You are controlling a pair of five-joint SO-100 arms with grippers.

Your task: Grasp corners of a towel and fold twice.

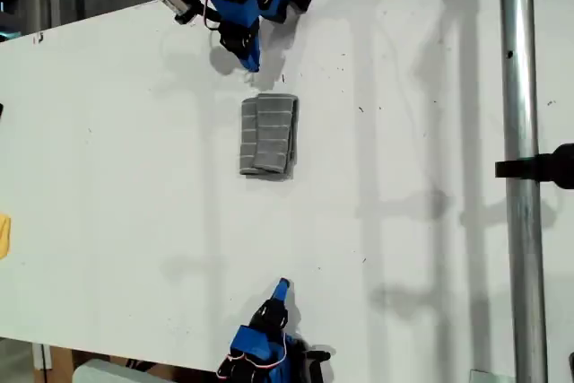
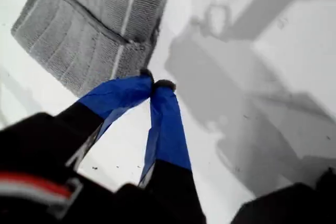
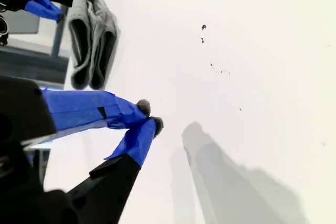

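The towel (image 1: 267,135) already lies folded small on the counter (image 1: 108,177), toward 12 o'clock in the exterior view, so lift your closed, empty first end effector (image 2: 157,83) and second end effector (image 3: 149,115) straight clear without snagging it.

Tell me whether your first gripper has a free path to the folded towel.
Probably yes. My first gripper hangs shut just beside the towel, with only bare table between them; nothing blocks it, though the fingers must open first.
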